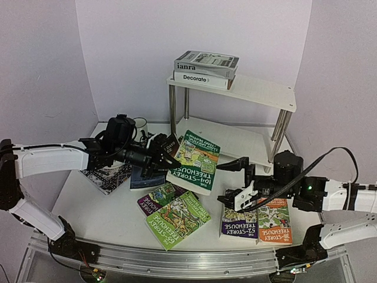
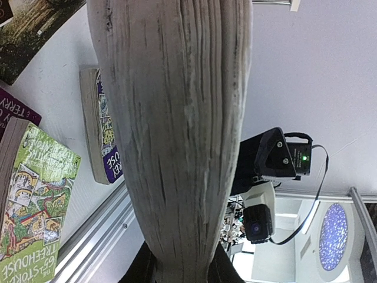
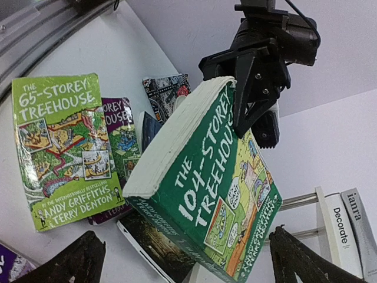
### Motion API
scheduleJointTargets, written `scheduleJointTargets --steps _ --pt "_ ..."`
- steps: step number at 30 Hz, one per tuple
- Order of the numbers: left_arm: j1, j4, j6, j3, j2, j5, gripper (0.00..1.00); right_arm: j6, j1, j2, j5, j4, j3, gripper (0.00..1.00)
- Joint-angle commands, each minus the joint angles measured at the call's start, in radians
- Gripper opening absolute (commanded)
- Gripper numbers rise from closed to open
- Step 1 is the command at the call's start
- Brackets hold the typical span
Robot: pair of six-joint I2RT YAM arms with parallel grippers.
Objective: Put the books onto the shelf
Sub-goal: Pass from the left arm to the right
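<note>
Top external | left gripper (image 1: 169, 164) reaching across, clenched on tilted green book (image 1: 195, 154) | right gripper (image 1: 234, 181) low, spread wide, empty

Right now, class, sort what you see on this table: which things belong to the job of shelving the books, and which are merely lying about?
Job: 104-Storey Treehouse, held in the left gripper; 65-Storey Treehouse; 52-Storey Treehouse; shelf.
Lying about: patterned placemat; white mug.

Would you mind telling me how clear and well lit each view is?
Top external: even light, soft shadows, sharp. Left wrist: page edge of the 104-Storey Treehouse book fills the middle. Right wrist: cover text crisp, its own fingers dark.
</note>
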State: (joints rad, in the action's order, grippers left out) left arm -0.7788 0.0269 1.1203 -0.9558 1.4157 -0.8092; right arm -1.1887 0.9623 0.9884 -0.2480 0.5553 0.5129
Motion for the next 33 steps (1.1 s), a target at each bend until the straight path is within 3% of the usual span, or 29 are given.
scheduleJointTargets --steps 1,5,15,18,23,28,33 --pt "0.000 0.128 0.040 -0.095 0.003 -0.097 0.00 -0.134 0.020 0.040 0.076 0.109 0.057 0.98" --pt "0.000 0.128 0.060 -0.084 -0.006 -0.105 0.00 -0.165 0.035 0.082 0.113 0.195 0.049 0.94" --pt "0.000 0.128 0.059 -0.070 -0.030 -0.125 0.02 -0.169 0.041 0.110 0.116 0.177 0.073 0.54" --pt "0.000 0.131 0.060 -0.075 -0.030 -0.132 0.02 -0.166 0.042 0.118 0.114 0.177 0.072 0.48" --pt "-0.002 0.135 0.057 -0.075 -0.041 -0.140 0.02 -0.164 0.047 0.127 0.126 0.205 0.062 0.46" --pt "-0.002 0.134 0.061 -0.070 -0.052 -0.145 0.02 -0.182 0.047 0.156 0.163 0.209 0.076 0.56" --pt "-0.007 0.134 0.053 -0.068 -0.061 -0.152 0.02 -0.191 0.048 0.188 0.205 0.234 0.092 0.56"
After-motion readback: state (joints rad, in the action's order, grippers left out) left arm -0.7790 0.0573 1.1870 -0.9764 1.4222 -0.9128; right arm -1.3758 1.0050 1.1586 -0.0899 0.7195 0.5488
